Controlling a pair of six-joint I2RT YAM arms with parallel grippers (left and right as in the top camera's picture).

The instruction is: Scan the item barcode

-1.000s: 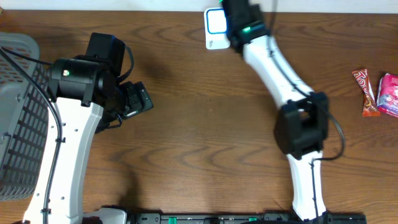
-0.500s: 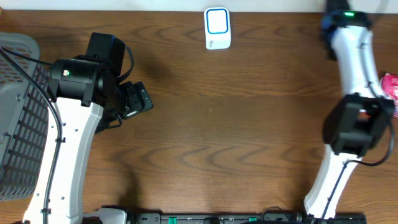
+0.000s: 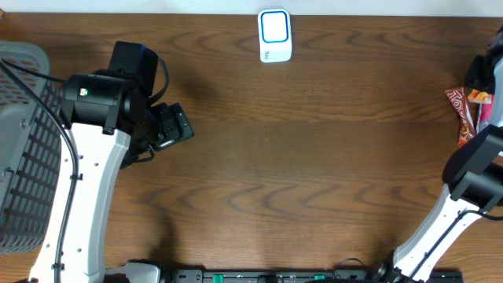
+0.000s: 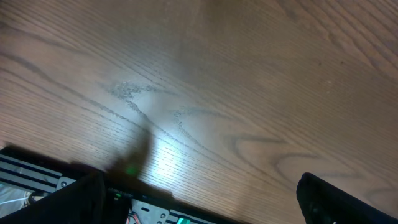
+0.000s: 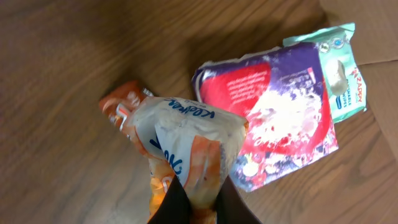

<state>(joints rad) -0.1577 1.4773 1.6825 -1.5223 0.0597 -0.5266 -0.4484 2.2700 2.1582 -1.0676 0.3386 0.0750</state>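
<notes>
My right pincer (image 5: 198, 194) is pinched almost closed on the lower end of an orange and white snack packet (image 5: 180, 140). Its 2 dark fingers (image 5: 171, 205) meet on the crumpled foil. The packet stands up out of the grip. Behind it on the table (image 5: 56, 56) lie a purple and red pouch and a separate pack of teal wipes. A red-orange candy bar (image 5: 121, 106) pokes out from under the packet's left side. I cannot tell whether the packet touches those 3 or sits clear of them.

From overhead, my right arm (image 3: 471, 169) runs up the table's right edge, and a scrap of orange packet shows at its end, just beside the candy bar. The barcode scanner (image 3: 275, 35), white with a blue-rimmed window, sits at the far edge of the table near the middle, well apart from the packet.

My left pincer (image 3: 171, 126) is spread wide and holds nothing. In its wrist view the 2 fingertips (image 4: 62, 199) sit in the bottom corners, with bare wood grain between them and a black rail (image 4: 155, 202) along the table's near edge. A grey mesh basket (image 3: 20, 141) stands at the table's left side, just beside my left arm (image 3: 86, 196).
</notes>
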